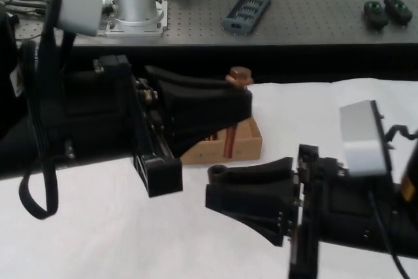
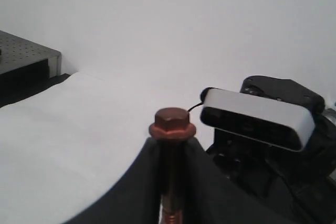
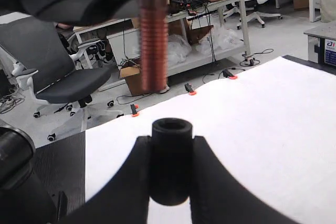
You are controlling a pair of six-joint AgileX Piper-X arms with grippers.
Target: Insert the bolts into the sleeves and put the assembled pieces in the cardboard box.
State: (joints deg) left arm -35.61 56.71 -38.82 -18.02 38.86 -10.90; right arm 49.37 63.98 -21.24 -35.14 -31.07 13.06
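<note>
Copper bolt (image 2: 172, 125), upright with its head uppermost, is clamped between the closed fingers of the left claw (image 1: 241, 102). Its threaded end hangs just above the black sleeve (image 3: 171, 145), not touching it. The right claw (image 3: 171, 179) grips the sleeve. The cardboard box (image 1: 251, 148) sits behind on the white-covered worktop (image 1: 98, 240), partly hidden by the left claw.

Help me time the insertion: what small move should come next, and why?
Probably nudge the left pincer so its bolt centres over the sleeve, before lowering. In the right wrist view the threaded tip hangs above the sleeve's open bore, apart from it and seemingly a little off its axis, while the right pincer holds the sleeve upright.
</note>
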